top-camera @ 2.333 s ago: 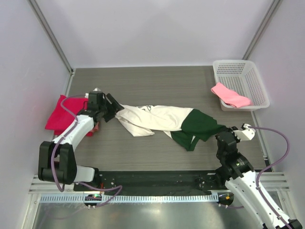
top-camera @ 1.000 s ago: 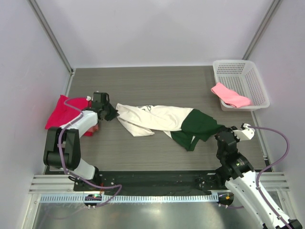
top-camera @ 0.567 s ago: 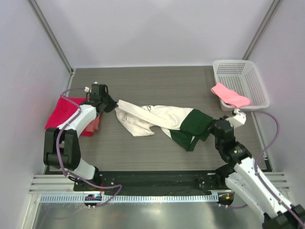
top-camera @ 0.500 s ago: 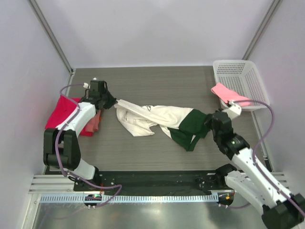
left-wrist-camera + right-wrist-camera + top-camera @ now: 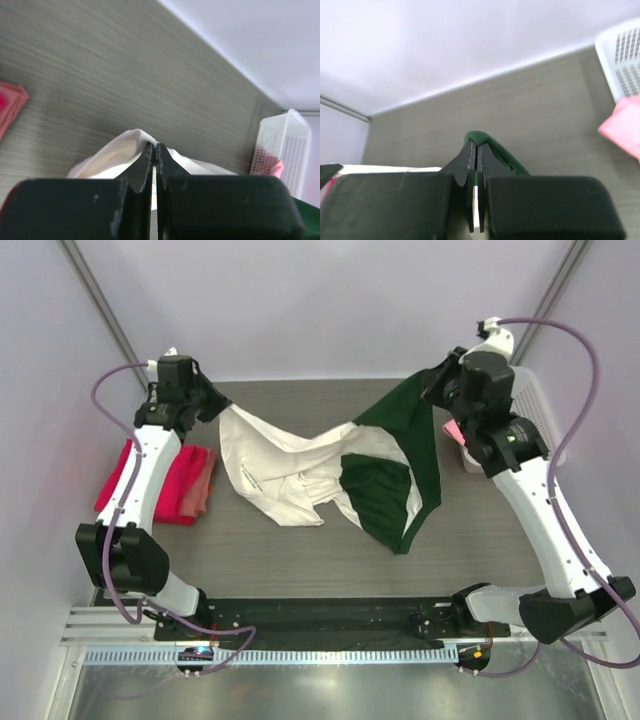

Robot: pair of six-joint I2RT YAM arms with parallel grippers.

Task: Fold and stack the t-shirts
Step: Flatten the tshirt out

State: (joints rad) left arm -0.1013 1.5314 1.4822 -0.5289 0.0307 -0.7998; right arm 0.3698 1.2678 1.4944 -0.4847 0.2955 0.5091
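The large cream-white t-shirt [image 5: 285, 465] with dark green shoulders [image 5: 385, 490] hangs stretched between both arms above the table, its lower folds still lying on the surface. My left gripper [image 5: 213, 406] is shut on a cream corner [image 5: 120, 149] at the back left; the left wrist view shows the tips [image 5: 155, 146] pinching cloth. At the back right, my right gripper [image 5: 432, 382] is shut on a dark green edge [image 5: 487, 137], the tips [image 5: 476, 143] pressed together on it. A folded red-pink t-shirt [image 5: 150, 475] and a salmon one [image 5: 203, 480] lie at the left.
The white mesh basket [image 5: 537, 412] stands at the back right, mostly behind my right arm. A light pink t-shirt [image 5: 622, 125] lies over its rim. Walls close the table on three sides. The arm bases sit on the rail at the near edge.
Both arms have risen and swung to the back of the table, lifting the upper part of the cream and green t-shirt off the surface and spreading it out between them.
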